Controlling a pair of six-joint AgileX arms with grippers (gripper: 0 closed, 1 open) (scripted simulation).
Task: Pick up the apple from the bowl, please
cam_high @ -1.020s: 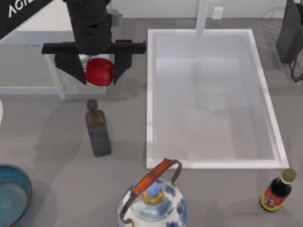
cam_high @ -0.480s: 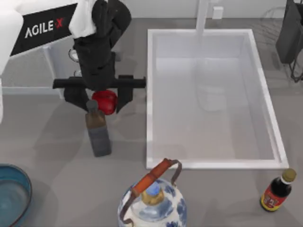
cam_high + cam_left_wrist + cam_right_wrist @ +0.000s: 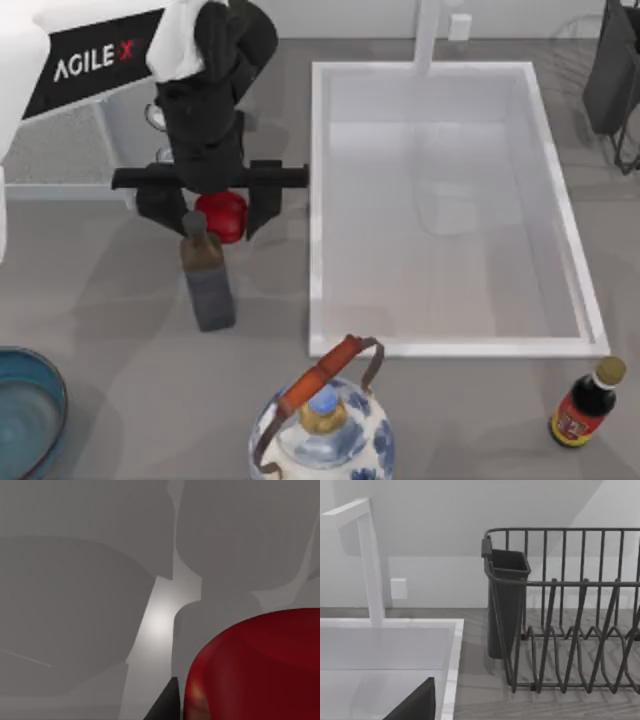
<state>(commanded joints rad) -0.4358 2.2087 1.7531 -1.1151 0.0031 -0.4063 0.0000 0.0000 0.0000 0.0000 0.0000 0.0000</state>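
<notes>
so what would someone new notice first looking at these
Most striking is the red apple gripped in the left hand, held above the counter near the sink's left edge, just behind a dark bottle. Next, the blue-and-white teapot at the front centre, and the blue bowl, holding nothing, at the front left corner.

The bowl (image 3: 28,410) sits at the bench's (image 3: 120,330) near-left corner; the apple (image 3: 223,215) (in the left hand (image 3: 208,210)) hangs left of the sink (image 3: 445,210).
</notes>
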